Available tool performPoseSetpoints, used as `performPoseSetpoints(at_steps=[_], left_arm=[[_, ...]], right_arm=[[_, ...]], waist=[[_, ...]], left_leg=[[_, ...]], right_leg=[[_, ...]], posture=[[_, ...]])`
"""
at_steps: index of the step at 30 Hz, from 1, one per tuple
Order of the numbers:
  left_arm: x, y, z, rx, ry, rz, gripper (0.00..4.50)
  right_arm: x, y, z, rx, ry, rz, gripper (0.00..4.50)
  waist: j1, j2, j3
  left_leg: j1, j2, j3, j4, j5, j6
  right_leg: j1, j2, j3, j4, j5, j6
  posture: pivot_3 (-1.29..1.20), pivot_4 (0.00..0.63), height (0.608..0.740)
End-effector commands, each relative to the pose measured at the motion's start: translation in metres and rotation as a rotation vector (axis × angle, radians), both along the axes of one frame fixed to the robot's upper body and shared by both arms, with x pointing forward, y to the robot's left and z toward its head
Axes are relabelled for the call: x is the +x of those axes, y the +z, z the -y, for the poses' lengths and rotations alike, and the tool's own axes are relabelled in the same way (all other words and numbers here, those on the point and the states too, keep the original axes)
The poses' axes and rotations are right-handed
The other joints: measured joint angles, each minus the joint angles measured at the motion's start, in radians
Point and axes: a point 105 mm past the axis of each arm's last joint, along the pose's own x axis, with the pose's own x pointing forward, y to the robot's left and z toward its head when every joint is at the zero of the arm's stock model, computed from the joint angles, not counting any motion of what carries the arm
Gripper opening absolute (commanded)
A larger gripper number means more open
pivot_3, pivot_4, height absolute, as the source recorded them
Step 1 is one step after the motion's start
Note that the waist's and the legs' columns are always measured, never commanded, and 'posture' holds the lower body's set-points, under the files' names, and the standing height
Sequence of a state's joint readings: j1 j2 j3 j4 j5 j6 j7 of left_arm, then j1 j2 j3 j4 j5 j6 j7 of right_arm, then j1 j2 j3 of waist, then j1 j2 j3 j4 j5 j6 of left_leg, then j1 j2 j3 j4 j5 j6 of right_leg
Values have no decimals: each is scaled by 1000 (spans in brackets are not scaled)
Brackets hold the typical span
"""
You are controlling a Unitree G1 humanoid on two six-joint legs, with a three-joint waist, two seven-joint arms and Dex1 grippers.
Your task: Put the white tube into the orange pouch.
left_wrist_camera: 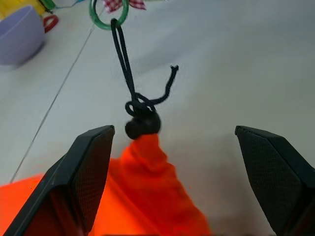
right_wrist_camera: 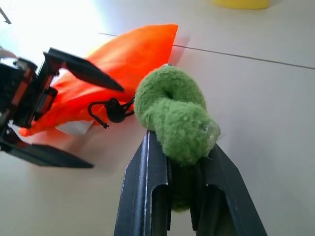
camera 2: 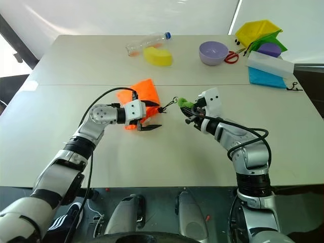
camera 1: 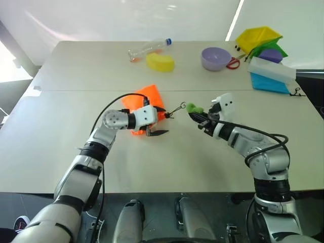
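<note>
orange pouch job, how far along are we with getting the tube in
Not done: the orange pouch lies cinched at its black toggle, a white patch showing through its fabric in the right wrist view, but the white tube still lies on the blue pouch. In hand: the right gripper is shut on the green fuzzy piece at the cord's end; the left gripper, open, straddles the pouch neck. Left: opening the orange pouch and putting the tube in.

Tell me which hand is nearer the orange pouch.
Left. The left hand straddles the orange pouch's cinched neck, open. The right hand is farther off, gripping a green fuzzy piece.
</note>
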State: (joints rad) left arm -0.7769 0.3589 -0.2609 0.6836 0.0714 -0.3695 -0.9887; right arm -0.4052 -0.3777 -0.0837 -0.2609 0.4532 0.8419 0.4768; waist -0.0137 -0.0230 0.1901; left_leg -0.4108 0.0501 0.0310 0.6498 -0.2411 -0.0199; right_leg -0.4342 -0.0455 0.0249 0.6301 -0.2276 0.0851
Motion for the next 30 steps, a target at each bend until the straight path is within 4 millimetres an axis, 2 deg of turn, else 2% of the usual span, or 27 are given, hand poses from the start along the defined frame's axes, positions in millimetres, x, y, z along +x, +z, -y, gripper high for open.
performPoseSetpoints(at_steps=[1, 11, 25, 30], left_arm=[[-1, 15, 5, -29, 22, 69, 4196], [9, 19, 9, -63, 164, 153, 4196], [-5, 6, 23, -122, 310, 142, 4196], [-7, 9, 26, -127, 339, 168, 4196]], right_arm=[[-5, 16, 0, 0, 9, 59, 0], [-5, 12, 0, -5, 11, 46, 0], [-4, 14, 0, -8, 13, 51, 0], [-4, 15, 0, -3, 14, 52, 0]], waist=[[0, 0, 0], [0, 0, 0], [1, 0, 0], [0, 0, 0]], left_leg=[[0, 0, 0, 0, 0, 0], [0, 0, 0, 0, 0, 0], [1, 0, 0, 1, 0, 0], [1, 0, 0, 0, 0, 0]], right_leg=[[0, 0, 0, 0, 0, 0], [0, 0, 0, 0, 0, 1], [0, 0, 0, 1, 0, 1], [1, 0, 0, 0, 0, 1]], posture=[[0, 150, 740], [0, 150, 740], [0, 150, 740], [0, 150, 740]])
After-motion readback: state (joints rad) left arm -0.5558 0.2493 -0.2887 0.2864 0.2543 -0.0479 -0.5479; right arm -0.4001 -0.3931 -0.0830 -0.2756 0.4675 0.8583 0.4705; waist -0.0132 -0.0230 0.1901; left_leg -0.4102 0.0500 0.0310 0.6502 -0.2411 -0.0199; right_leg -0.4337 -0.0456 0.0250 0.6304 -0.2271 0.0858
